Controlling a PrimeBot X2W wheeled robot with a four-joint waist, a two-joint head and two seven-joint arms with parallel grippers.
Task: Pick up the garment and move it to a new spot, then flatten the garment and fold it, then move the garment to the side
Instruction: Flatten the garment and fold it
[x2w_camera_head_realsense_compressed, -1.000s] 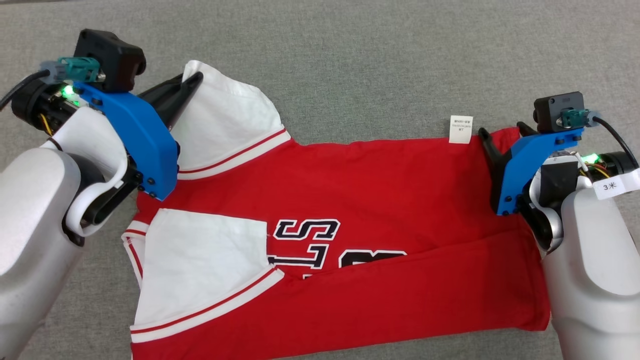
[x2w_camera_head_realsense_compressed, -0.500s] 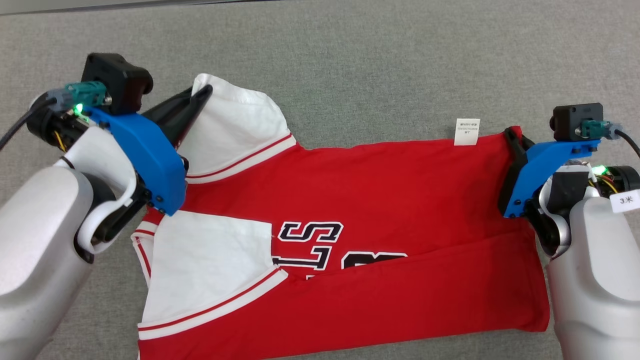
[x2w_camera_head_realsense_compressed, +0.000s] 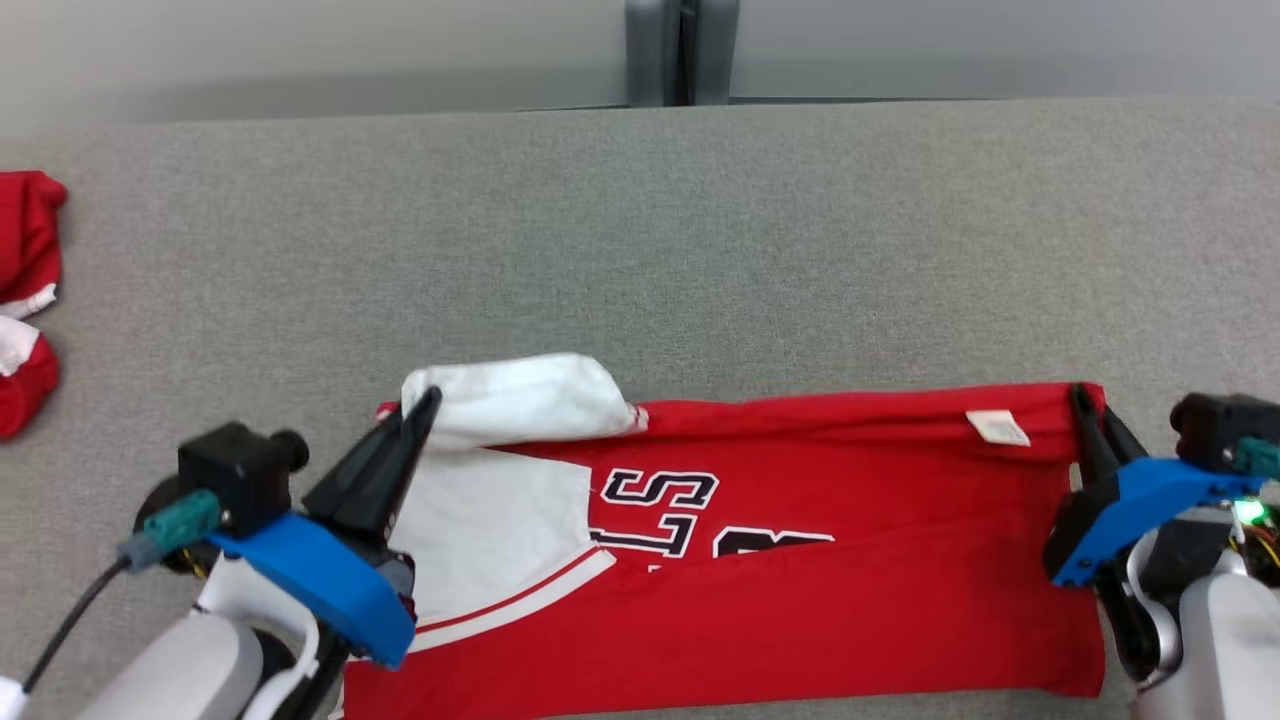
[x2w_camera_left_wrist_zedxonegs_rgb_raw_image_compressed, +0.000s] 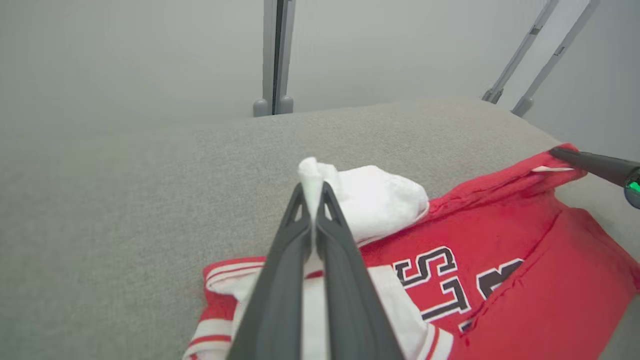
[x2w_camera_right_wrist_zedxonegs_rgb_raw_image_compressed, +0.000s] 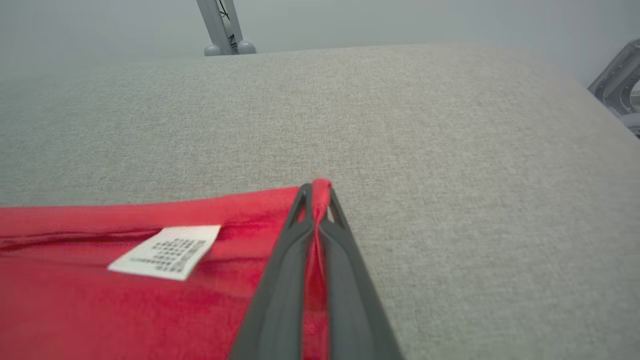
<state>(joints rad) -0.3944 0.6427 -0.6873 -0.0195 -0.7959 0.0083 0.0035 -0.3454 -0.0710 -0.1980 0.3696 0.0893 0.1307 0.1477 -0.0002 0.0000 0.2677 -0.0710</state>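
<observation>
Spotter: Where's the red garment (x2w_camera_head_realsense_compressed: 800, 600) sitting for you?

Me: I see it lying on the grey tabletop (x2w_camera_head_realsense_compressed: 700, 230), toward my side of it, lettering up, with its near long edge already turned over toward the middle. Its far edge is raised off the cloth.

Spotter: Raised by what?

Me: By me. My left gripper (x2w_camera_head_realsense_compressed: 425, 400) has its fingers pressed together on the tip of the white sleeve (x2w_camera_head_realsense_compressed: 520, 400), and my right gripper (x2w_camera_head_realsense_compressed: 1082, 395) is pinching the far hem corner, near the care label (x2w_camera_head_realsense_compressed: 997, 428). In the right wrist view a ridge of red cloth stands between the two fingers.

Spotter: Why those two ends?

Me: I judge that gripping both ends of the far edge holds it in a straight line, so I can carry it toward me as one fold and lay it over the near one. The sleeve bunches at my left grip, so I reckon that side may land creased.

Spotter: Anything in the way?

Me: Another red bundle (x2w_camera_head_realsense_compressed: 25, 300) lies well apart at the tabletop's left edge. It isn't in the fold's path, I think. My worry is the thin pinch on the right slipping if I pull too hard
</observation>
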